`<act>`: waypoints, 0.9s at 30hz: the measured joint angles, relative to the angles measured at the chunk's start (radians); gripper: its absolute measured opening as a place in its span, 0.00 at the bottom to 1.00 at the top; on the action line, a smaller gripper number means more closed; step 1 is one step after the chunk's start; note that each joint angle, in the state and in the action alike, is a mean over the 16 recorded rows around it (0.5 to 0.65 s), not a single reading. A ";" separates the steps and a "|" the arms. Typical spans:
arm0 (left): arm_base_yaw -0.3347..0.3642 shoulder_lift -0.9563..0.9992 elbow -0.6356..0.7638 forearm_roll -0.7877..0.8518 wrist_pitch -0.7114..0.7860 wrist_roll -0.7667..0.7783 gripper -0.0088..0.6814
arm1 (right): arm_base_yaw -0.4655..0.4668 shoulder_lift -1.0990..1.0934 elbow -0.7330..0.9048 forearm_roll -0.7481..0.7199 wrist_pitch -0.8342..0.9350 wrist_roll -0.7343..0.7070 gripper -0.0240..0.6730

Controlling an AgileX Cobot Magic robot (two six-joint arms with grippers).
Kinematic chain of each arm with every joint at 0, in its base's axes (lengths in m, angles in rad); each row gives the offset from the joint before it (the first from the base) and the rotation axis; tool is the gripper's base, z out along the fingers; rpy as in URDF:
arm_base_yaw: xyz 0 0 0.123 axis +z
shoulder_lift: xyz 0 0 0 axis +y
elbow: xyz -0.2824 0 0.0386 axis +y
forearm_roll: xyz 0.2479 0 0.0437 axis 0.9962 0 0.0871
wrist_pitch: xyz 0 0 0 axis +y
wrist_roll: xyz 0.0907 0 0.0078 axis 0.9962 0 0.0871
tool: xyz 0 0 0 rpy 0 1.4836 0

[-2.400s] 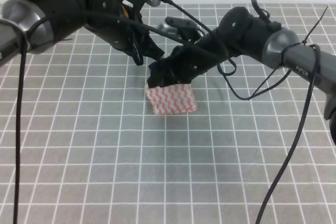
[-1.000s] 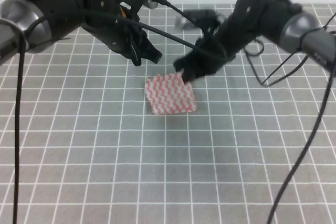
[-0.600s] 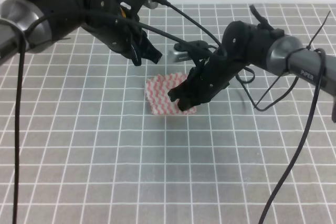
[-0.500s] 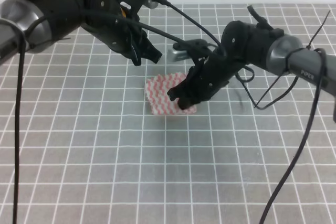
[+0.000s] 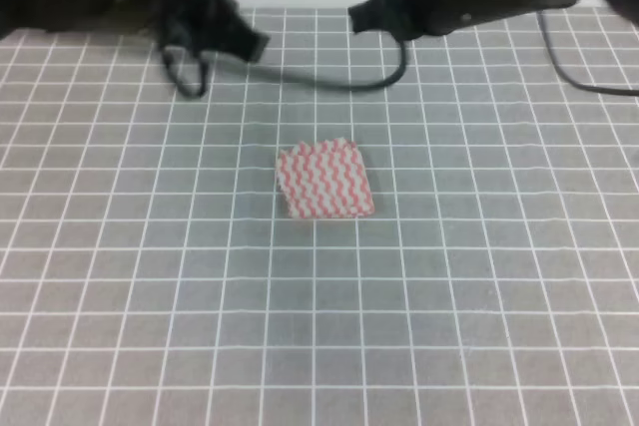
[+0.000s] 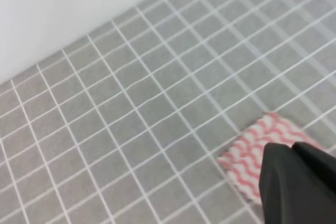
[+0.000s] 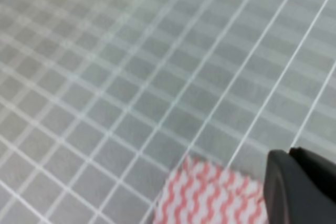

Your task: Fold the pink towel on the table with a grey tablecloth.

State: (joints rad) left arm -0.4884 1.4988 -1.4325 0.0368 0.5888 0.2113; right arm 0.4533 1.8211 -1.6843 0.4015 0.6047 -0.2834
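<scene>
Both arms sit at the far edge in the exterior high view, left gripper (image 5: 235,42) and right gripper (image 5: 374,17) well apart from the pink towel (image 5: 324,180), which lies alone as a compact near-square on the table with a grey tablecloth (image 5: 479,296), apparently folded and released. Its stripes run toward the arms; no long axis is evident.

Left wrist view: the towel (image 6: 251,153) lies just beside and partly under dark fingers (image 6: 294,182); their opening cannot be told.

Right wrist view: likewise, the towel (image 7: 210,195) beside the fingers (image 7: 299,184), spacing unclear.
</scene>
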 joint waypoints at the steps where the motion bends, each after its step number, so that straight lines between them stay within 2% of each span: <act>1: 0.000 -0.046 0.039 -0.009 -0.016 -0.005 0.01 | -0.001 -0.035 0.031 0.012 -0.027 -0.008 0.01; 9: 0.000 -0.449 0.386 -0.087 -0.115 -0.045 0.01 | 0.010 -0.338 0.359 0.189 -0.278 -0.142 0.01; 15: 0.000 -0.759 0.597 -0.118 -0.107 -0.060 0.01 | 0.035 -0.541 0.588 0.327 -0.414 -0.251 0.01; 21: 0.000 -1.011 0.734 -0.126 -0.066 -0.061 0.01 | 0.069 -0.714 0.744 0.387 -0.482 -0.299 0.01; 27: 0.000 -1.149 0.804 -0.134 0.001 -0.061 0.01 | 0.090 -0.843 0.826 0.394 -0.499 -0.300 0.01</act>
State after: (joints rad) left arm -0.4888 0.3499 -0.6288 -0.0974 0.5896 0.1502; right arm 0.5434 0.9785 -0.8581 0.7953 0.1061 -0.5835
